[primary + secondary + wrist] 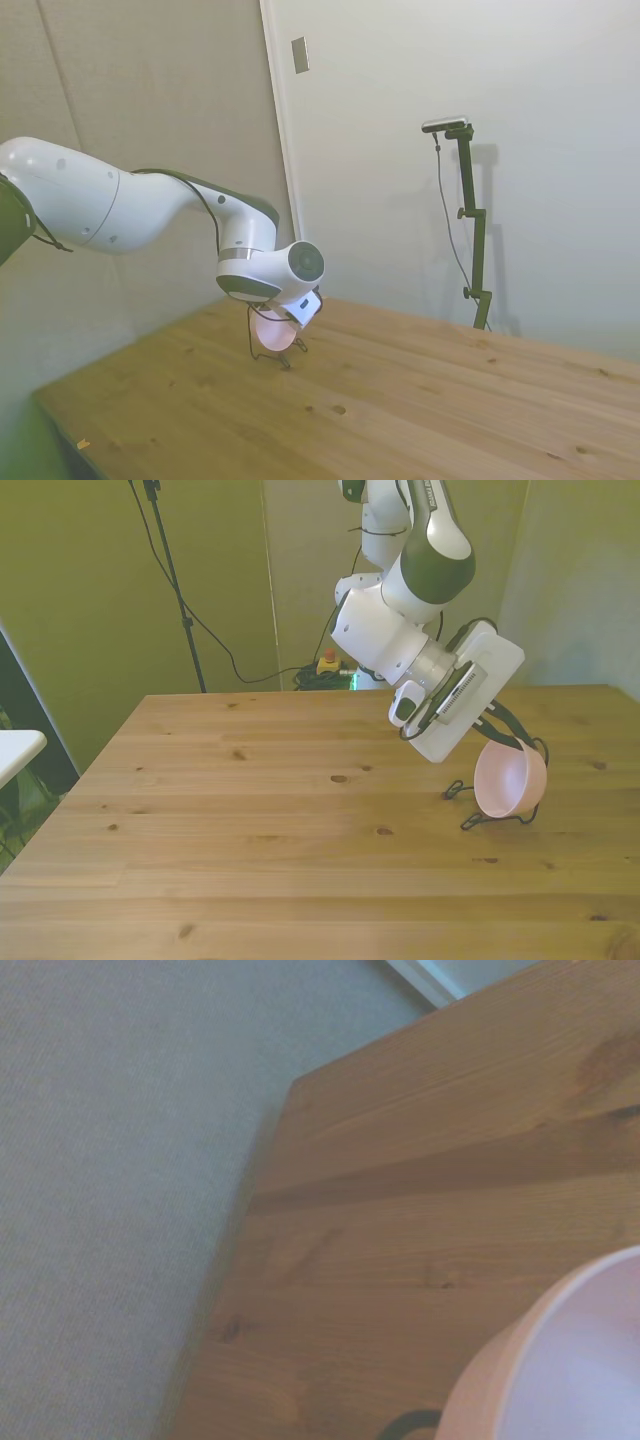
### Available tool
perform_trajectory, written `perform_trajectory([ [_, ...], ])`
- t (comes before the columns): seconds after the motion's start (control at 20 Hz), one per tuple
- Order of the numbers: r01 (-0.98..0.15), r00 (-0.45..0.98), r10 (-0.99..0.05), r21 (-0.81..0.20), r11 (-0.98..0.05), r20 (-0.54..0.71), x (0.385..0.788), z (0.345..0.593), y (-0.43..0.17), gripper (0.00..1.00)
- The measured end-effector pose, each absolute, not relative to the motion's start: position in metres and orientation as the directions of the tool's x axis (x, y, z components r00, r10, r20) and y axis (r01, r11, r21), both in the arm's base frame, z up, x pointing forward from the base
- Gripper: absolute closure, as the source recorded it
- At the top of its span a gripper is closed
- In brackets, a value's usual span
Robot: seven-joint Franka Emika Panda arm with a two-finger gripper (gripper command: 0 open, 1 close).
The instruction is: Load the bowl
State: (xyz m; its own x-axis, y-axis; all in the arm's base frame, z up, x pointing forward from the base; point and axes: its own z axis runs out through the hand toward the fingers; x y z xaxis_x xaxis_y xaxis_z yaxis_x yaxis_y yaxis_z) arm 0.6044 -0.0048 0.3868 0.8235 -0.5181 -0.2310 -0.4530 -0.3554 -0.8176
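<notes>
The small round pale pink plastic bowl point(510, 778) is standing on its edge in the thin black wire rack point(490, 810), near the wooden table's point(250, 840) edge at the front view's right. The white two-finger gripper point(497, 723) is hanging just above the bowl; its fingers are set to close.
</notes>
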Motion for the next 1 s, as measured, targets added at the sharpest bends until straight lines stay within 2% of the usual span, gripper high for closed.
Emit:
perform_trajectory([
  [0.05,-0.454,0.823,-0.519,-0.817,-0.355,-0.232,0.6042,0.3864,-0.0048,1.0],
  [0.1,-0.455,0.822,-0.519,-0.817,-0.355,-0.233,0.6042,0.3864,-0.0049,0.0],
  [1.0,-0.467,0.816,-0.523,-0.815,-0.344,-0.247,0.6041,0.3921,-0.0006,0.0],
])
